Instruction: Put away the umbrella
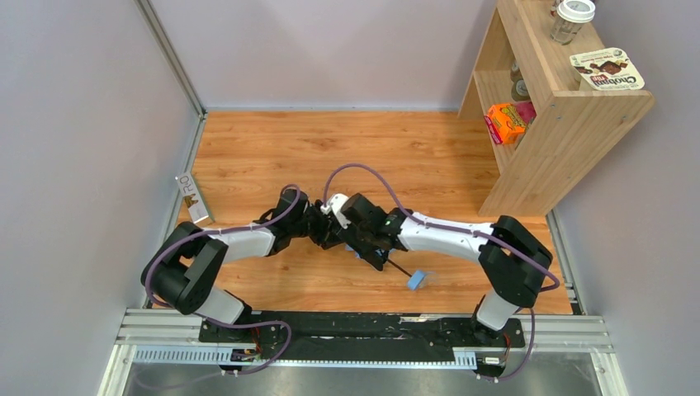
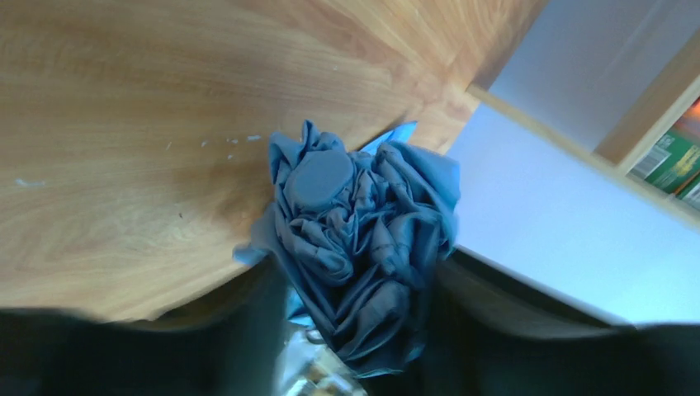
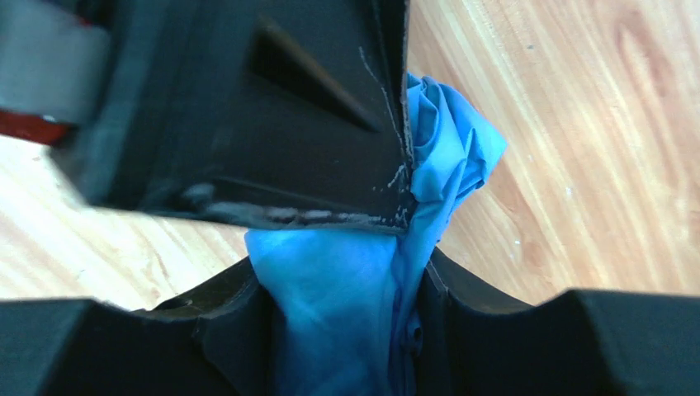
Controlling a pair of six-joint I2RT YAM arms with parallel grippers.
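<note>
Now the left gripper is opening and the right gripper is clamped on the bunched umbrella. It looks soft, light and probably slippery, so squeeze firmly through the cloth.

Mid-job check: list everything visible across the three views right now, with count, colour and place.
umbrella: one, sky-blue, canopy bunched at table centre
umbrella handle: one, light blue, toward the near edge
shelf unit: one, light wood, far right
orange box: one, orange, inside the shelf unit
snack box: one, white and brown, on the shelf unit's top
jar: one, clear with a white lid, on the shelf unit's top
label card: one, white, table's left edge
table: one, wood-grain
left end effector: one, black, opening around the umbrella
right end effector: one, black, shut on the umbrella
</note>
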